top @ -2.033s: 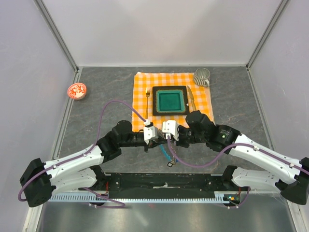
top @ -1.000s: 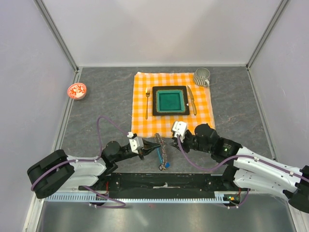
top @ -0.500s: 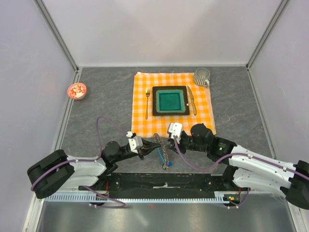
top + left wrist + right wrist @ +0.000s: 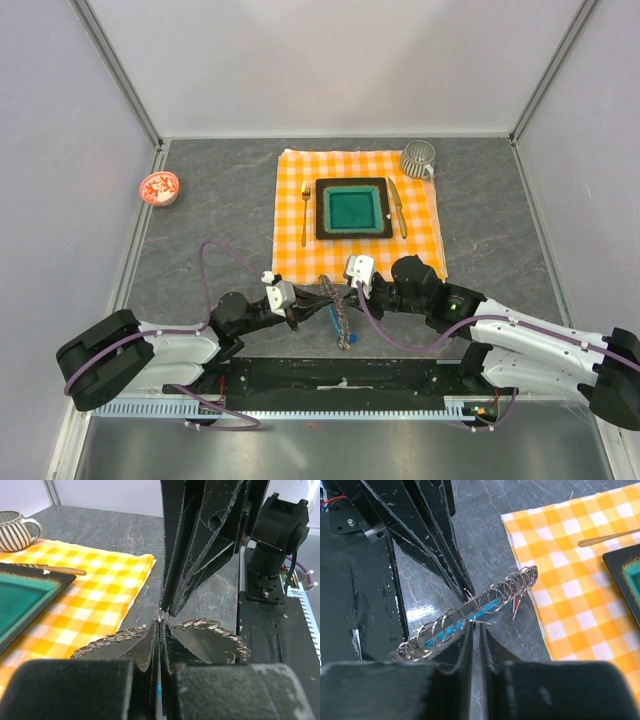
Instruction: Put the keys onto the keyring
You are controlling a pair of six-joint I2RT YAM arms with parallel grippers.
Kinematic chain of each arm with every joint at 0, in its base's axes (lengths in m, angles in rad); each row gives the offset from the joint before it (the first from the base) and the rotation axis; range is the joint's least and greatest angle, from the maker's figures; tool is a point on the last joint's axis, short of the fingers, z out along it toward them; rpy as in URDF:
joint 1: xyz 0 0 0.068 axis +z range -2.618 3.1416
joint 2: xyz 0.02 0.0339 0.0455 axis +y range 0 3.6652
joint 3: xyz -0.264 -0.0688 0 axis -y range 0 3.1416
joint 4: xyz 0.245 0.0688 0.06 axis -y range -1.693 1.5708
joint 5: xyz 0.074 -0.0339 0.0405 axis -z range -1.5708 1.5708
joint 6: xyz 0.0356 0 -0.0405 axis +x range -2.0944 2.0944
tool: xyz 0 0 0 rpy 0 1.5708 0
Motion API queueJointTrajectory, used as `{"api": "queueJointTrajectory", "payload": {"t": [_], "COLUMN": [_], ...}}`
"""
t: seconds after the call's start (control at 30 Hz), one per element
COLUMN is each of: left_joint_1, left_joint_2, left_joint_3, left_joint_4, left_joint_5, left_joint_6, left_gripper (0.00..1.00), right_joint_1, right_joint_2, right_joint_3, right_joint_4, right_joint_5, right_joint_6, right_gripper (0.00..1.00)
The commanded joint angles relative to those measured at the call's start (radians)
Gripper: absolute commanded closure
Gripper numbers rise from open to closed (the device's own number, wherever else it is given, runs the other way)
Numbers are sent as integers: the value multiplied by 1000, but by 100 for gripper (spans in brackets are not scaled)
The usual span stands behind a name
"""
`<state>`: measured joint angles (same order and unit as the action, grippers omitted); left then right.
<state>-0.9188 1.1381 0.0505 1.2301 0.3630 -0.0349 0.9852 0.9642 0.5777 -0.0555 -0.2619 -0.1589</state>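
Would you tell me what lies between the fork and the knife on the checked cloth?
A dark square plate with a teal centre lies between the fork and the knife, clear in the top view.

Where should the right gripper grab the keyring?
Take the keyring by a single wire ring mid-row, next to where the shut left gripper pinches it, approaching from the opposite side, as the right gripper is lined up. The rings form a long row, so a grip close to the left one probably keeps that ring steady.
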Motion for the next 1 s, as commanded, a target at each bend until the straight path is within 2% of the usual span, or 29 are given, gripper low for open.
{"api": "queueJointTrajectory", "payload": {"t": [0.0,0.1,0.57,0.97], "left_joint_1": [-3,-5,-3,-8], "left_joint_2": [-18,-18,11,-1], "left_joint_3": [18,20,38,61], "left_joint_4": [342,354,433,433], "left_joint_5": [-26,-29,-19,-16], "left_joint_6": [-25,-26,-51,-57], "left_gripper": [98,98,98,98], "right_joint_1": [9,10,43,43], "right_joint_2": [4,8,44,88], "right_joint_3": [-7,-7,-22,-94], "right_joint_4": [80,89,144,387], "right_joint_5": [-33,-43,-82,-155], "right_joint_6": [10,16,48,156], "right_gripper": [91,100,100,100]}}
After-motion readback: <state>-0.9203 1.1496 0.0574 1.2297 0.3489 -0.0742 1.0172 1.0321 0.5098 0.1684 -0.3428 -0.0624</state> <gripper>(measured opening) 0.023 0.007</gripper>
